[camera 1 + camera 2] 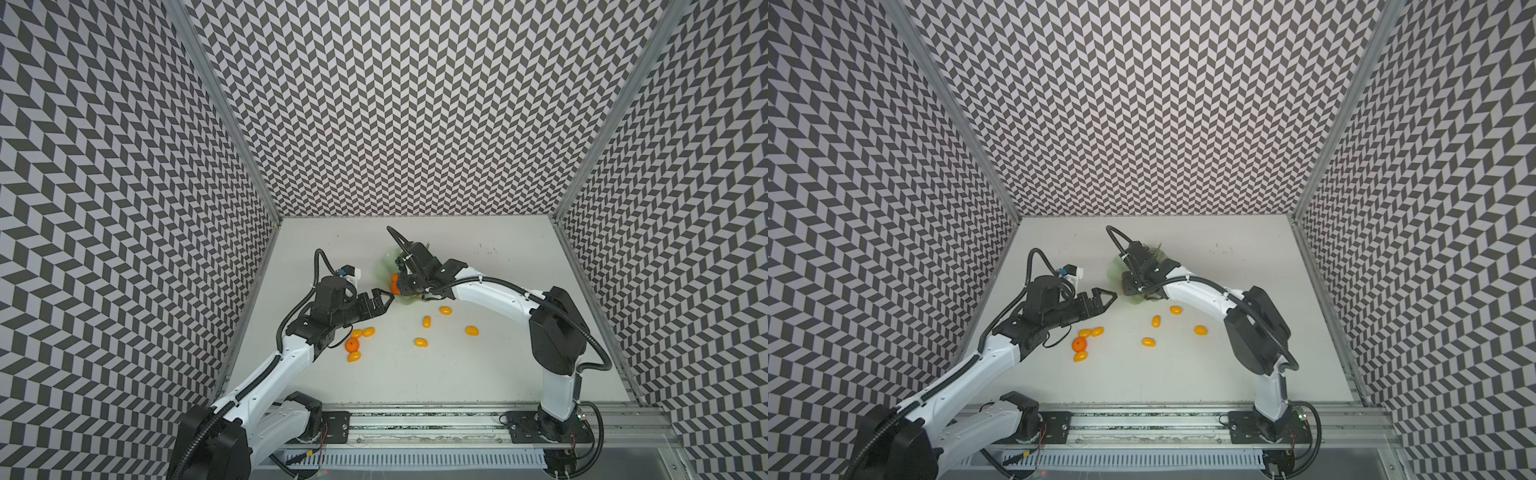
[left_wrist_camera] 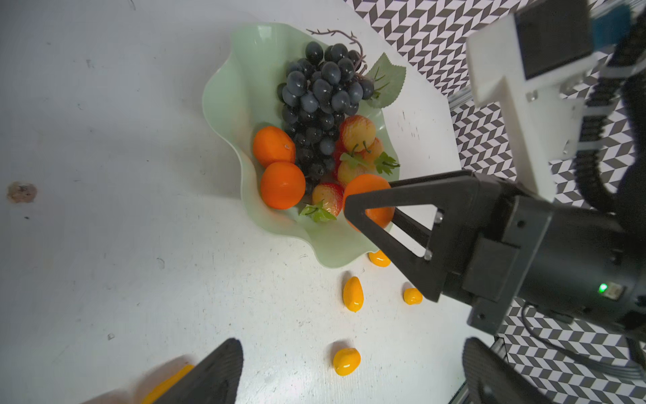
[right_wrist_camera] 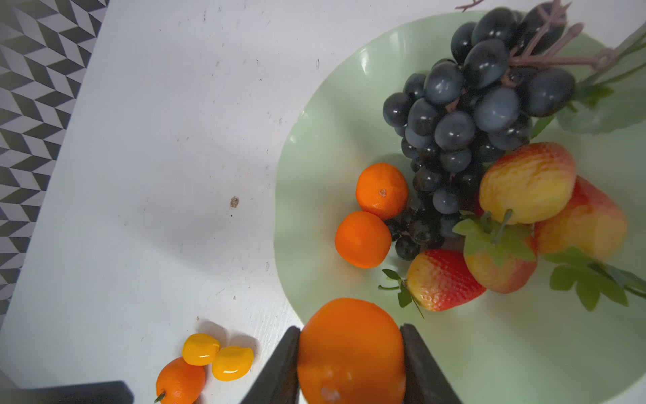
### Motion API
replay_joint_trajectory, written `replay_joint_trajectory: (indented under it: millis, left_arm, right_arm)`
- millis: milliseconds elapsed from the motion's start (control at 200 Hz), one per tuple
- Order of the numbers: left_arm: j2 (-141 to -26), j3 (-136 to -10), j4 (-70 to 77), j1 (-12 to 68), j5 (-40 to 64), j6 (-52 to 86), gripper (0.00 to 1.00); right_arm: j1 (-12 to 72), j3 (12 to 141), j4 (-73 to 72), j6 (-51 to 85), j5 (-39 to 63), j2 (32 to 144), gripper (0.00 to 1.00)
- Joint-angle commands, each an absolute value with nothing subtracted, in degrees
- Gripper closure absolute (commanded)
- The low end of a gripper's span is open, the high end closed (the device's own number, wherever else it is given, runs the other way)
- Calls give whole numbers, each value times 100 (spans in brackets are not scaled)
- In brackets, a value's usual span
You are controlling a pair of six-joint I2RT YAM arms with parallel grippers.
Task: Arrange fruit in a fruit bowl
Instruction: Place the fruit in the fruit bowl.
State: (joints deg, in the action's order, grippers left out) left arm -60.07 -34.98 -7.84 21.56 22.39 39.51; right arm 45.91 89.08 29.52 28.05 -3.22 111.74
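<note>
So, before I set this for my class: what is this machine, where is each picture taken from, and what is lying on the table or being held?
It's a robot with two arms, each ending in a two-fingered gripper. Two pictures look down from overhead; two are taken from the wrists. On the table sit a bowl holding grapes, strawberries and two tangerines, plus loose kumquats and a loose tangerine. The right gripper grips a fourth tangerine above the bowl's edge; the left gripper is open and empty.
</note>
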Motion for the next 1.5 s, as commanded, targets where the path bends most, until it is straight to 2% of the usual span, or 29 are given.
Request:
replay_joint_trajectory:
  millis: [0, 421, 1037, 1162, 1332, 1492]
  left_arm:
    - [-6054, -3728, -410, 2171, 2162, 3998, 0]
    - [-5981, -3638, -515, 2177, 2085, 4008, 0]
    - [-5715, -3545, -719, 2171, 1945, 3974, 0]
    - [-5546, -3723, -1106, 2171, 1642, 3849, 0]
    - [-5084, -3961, -1797, 2140, 1034, 3782, 0]
    - [-4622, -4207, -2845, 1995, 365, 3879, 0]
  right_arm:
    - [4535, 9227, 2763, 2754, -156, 11473, 64]
    - [4491, 9823, 2924, 2704, 193, 12223, 60]
    - [4482, 9790, 3026, 2713, 106, 11953, 40]
    - [4488, 9694, 3017, 2690, 76, 11671, 37]
    - [4562, 9281, 2841, 2674, 108, 11167, 27]
    - [4909, 8879, 2653, 2669, 241, 10824, 28]
